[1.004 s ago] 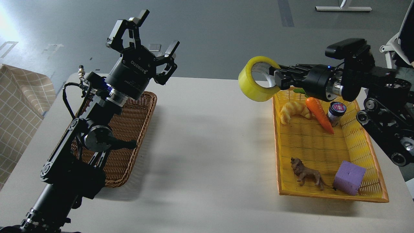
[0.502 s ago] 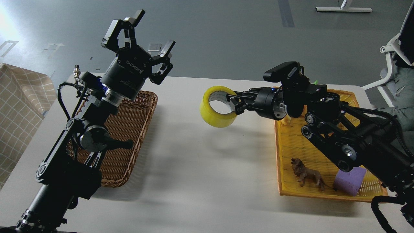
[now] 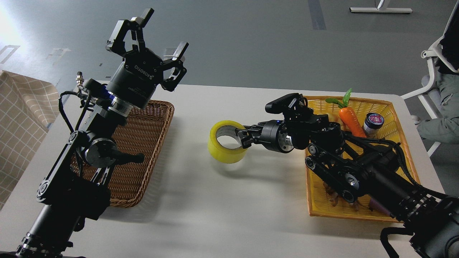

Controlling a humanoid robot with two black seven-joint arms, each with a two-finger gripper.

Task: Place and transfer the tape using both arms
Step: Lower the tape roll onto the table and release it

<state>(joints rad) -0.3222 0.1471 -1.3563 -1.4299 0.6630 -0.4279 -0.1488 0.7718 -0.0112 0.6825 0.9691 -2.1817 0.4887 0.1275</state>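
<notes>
The wide roll of see-through yellow packing tape with a pale grey inner ring (image 3: 227, 142) is sitting low over the middle of the white surface (image 3: 222, 200), between the 2 baskets. I cannot tell if it is touching the surface or hanging just above it. The right end effector (image 3: 242, 135) is pinching the roll's wall on the right side, with 1 finger looking to be inside the hole and 1 outside.

The roll is looking stiff and light, so it should not bend or squash under a firm pinch. Its outer side is looking smooth and shiny, so it may be a bit slippery. The wall is the best place to take hold, and the side away from the right end effector is the free part for a second grip. It is round, so it could roll away if it is set down on its edge; lying flat with the hole up is safer.

The black right arm (image 3: 358, 172) is reaching out low and flat from over the yellow woven basket (image 3: 405, 157), pointing left. The black left arm (image 3: 82, 150) is standing tall over the brown wicker basket (image 3: 150, 143). The left end effector (image 3: 145, 41) is pointing up, with its 2 fingers spread wide and nothing in them, well apart from the roll.
</notes>
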